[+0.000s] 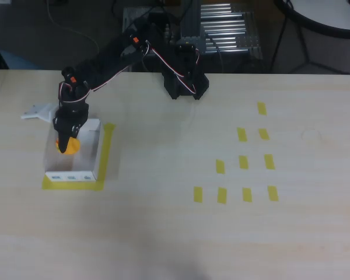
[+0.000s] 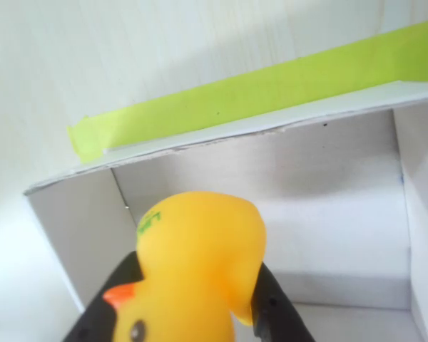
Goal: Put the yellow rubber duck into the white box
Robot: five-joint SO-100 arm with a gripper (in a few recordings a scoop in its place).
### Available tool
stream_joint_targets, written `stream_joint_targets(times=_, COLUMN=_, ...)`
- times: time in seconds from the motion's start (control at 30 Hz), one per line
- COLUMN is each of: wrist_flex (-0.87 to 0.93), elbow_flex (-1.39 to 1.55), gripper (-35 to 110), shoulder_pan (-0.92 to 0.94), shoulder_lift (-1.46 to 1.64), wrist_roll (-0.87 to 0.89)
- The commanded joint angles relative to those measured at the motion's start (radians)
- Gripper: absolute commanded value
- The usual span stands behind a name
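In the overhead view my black gripper (image 1: 65, 142) hangs over the open white box (image 1: 93, 153) at the table's left, opening around the yellow rubber duck (image 1: 69, 144). The wrist view looks down into the white box (image 2: 328, 178). There the yellow rubber duck (image 2: 196, 274) sits between my two black fingers (image 2: 274, 310) as they open, its orange beak pointing to the lower left, above the box floor. Whether the duck touches the floor I cannot tell.
Yellow tape (image 1: 105, 154) borders the box on its right and front sides. Several short yellow tape strips (image 1: 243, 162) lie on the right half of the table. The arm's black base (image 1: 184, 79) stands at the back edge, with a white bracket (image 1: 38, 112) left of the box.
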Motion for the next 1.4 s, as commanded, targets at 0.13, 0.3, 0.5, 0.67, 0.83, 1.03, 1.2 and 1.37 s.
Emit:
stream_joint_targets(times=0.13, wrist_flex=0.005, elbow_flex=-0.109, gripper=35, shoulder_pan=0.012, shoulder_lift=0.025, wrist_roll=-0.067)
stream_joint_targets(times=0.3, wrist_flex=0.012, elbow_flex=-0.106, gripper=36, shoulder_pan=0.0, shoulder_lift=0.055, wrist_roll=-0.063)
stream_joint_targets(times=0.5, wrist_flex=0.138, elbow_flex=-0.095, gripper=22, shoulder_pan=-0.089, shoulder_lift=0.399, wrist_roll=0.103)
stream_joint_targets(times=0.67, wrist_flex=0.196, elbow_flex=-0.06, gripper=0, shoulder_pan=-0.282, shoulder_lift=0.816, wrist_roll=0.477)
stream_joint_targets(times=0.83, wrist_flex=-0.14, elbow_flex=0.623, gripper=0, shoulder_pan=-0.618, shoulder_lift=1.417, wrist_roll=0.598)
stream_joint_targets(times=1.03, wrist_flex=-0.253, elbow_flex=1.457, gripper=0, shoulder_pan=-0.933, shoulder_lift=2.02, wrist_roll=0.661)
stream_joint_targets(times=1.2, wrist_flex=-0.152, elbow_flex=1.701, gripper=0, shoulder_pan=-0.933, shoulder_lift=2.155, wrist_roll=0.784)
stream_joint_targets(times=1.37, wrist_flex=-0.02, elbow_flex=1.776, gripper=0, shoulder_pan=-0.928, shoulder_lift=2.221, wrist_roll=0.815)
